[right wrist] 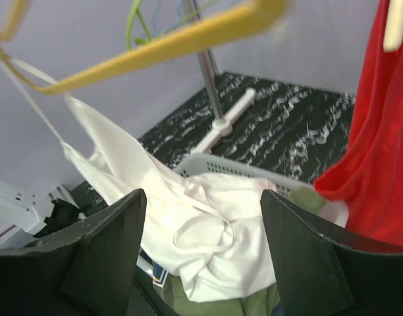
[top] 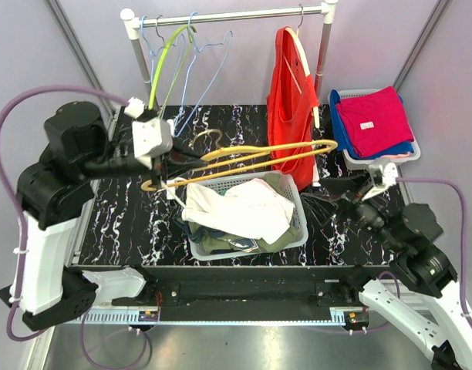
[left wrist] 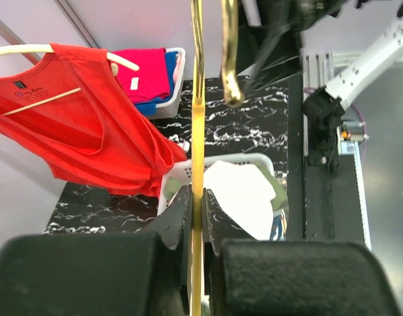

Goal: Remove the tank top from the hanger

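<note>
Top external — one yellow hanger (top: 244,167).

Pale lilac walls (top: 375,46) surround your black marbled table (top: 120,223). A white clothes rail (top: 228,15) stands at twelve o'clock.

My left gripper (top: 177,163) clamps the yellow plastic hanger (top: 259,149) at mid-frame; below it, the white fabric tank top (top: 244,208) slumps in the grey mesh basket (top: 298,214).
</note>
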You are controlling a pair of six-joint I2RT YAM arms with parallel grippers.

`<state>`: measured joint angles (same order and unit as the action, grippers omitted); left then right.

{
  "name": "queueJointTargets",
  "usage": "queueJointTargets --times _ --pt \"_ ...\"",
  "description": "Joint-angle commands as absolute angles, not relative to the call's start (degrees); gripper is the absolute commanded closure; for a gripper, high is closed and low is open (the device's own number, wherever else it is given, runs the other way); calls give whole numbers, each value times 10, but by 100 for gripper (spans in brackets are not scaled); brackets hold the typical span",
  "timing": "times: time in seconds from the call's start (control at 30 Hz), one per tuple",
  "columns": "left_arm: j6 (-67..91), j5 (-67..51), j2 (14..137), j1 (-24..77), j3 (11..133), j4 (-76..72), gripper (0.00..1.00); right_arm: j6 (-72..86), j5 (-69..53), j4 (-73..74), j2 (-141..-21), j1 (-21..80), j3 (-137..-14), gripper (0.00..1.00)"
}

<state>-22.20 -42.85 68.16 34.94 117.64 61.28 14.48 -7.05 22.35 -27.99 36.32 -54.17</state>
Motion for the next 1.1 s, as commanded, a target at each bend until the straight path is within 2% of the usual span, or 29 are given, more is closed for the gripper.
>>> queueJointTargets --times 0.0,0.13,0.3,0.47,0.53,0.67,0.77,1.07 --pt "-157 -428 719 346 1203 521 100 112 -121 157 -270 361 -530 20" --pt "-144 -420 756 346 1243 506 100 81 -151 139 -284 361 -523 14" --pt "-131 -417 797 347 1283 496 100 33 -162 118 -360 362 -554 1" --pt "-116 -414 824 346 1300 486 100 -15 -197 98 -470 379 -599 0" --pt "-112 -412 830 346 1299 479 100 -48 -181 90 -513 427 -621 0" --pt "-106 -419 844 347 1307 472 100 -126 -72 90 -603 550 -668 0" --pt "-110 -424 850 347 1316 473 100 -152 -17 59 -660 597 -695 0" --pt "-99 -459 835 347 1323 484 100 -138 -4 -61 -746 617 -680 0"
